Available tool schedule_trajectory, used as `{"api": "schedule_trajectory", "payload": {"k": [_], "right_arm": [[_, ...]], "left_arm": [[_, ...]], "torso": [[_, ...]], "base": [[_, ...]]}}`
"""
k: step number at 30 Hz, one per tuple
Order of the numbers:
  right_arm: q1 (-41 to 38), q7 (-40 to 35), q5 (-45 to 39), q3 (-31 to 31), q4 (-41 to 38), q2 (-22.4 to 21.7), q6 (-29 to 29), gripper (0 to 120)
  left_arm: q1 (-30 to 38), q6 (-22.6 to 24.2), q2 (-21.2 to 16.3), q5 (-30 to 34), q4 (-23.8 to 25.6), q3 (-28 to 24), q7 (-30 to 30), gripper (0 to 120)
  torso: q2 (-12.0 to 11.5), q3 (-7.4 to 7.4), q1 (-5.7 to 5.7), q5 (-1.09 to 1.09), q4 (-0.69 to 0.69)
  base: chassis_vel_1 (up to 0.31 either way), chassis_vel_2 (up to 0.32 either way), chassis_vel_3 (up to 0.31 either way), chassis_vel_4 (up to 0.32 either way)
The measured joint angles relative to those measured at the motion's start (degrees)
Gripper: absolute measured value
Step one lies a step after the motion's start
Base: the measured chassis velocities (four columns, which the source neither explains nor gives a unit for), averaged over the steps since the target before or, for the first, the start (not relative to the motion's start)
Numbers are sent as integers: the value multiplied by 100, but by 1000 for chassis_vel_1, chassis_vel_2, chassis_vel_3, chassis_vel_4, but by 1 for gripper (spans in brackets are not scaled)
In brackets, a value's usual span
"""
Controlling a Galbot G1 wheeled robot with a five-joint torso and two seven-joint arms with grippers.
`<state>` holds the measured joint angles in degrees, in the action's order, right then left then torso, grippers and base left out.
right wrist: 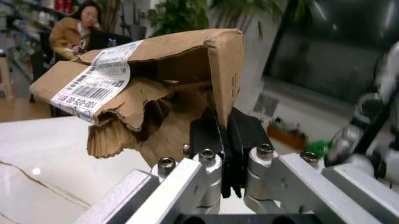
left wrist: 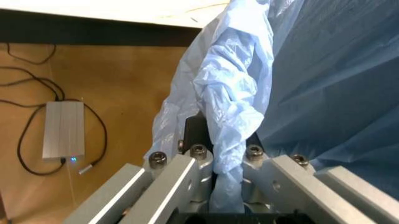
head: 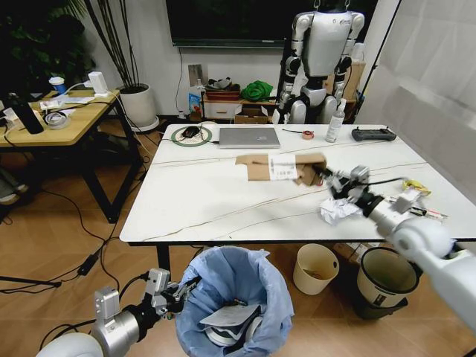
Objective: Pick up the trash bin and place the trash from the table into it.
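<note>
Right tool (head: 325,177) out over the white marble-look surface (head: 201,201), jaws clamped on one edge of the torn cardboard box (head: 280,166); box sits raised at that end, label facing up. Crumpled white tissue (head: 338,210) lies just beside the right arm. Left tool (head: 178,291) low in front of the surface's near edge, pinched shut on the blue bag's rim of the trash bin (head: 234,297). Bin hangs below the surface edge, litter already inside. Silver laptop (head: 249,137) farther back.
</note>
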<state>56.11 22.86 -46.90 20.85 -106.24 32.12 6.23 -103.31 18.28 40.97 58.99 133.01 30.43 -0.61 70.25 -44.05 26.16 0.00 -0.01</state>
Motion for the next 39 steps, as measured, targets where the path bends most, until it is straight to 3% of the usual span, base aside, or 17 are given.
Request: {"api": "schedule_trajectory", "payload": {"k": [8,19,29,39], "right_arm": [[474,598,651,768,-1034,-600,273,0],[663,1052,1064,793,-1741,-1059,685,0],[411,1345,1398,588,-1820,-1114,891,0],[851,1509,1567,600,-1985,-1097,1065,0]], "left_arm": [[41,31,-84,163,-22,1,46,0],[132,55,-144,393,-41,31,123,0],[139,83,-152,520,-44,61,196,0],[72,135,-167,724,35,158,365,0]], "torso": [[0,0,0,-1,0],[0,0,0,-2,0],[0,0,0,0,0],[0,0,1,0,0]], "base": [[0,0,0,0],[0,0,0,0],[0,0,0,0],[0,0,0,0]]}}
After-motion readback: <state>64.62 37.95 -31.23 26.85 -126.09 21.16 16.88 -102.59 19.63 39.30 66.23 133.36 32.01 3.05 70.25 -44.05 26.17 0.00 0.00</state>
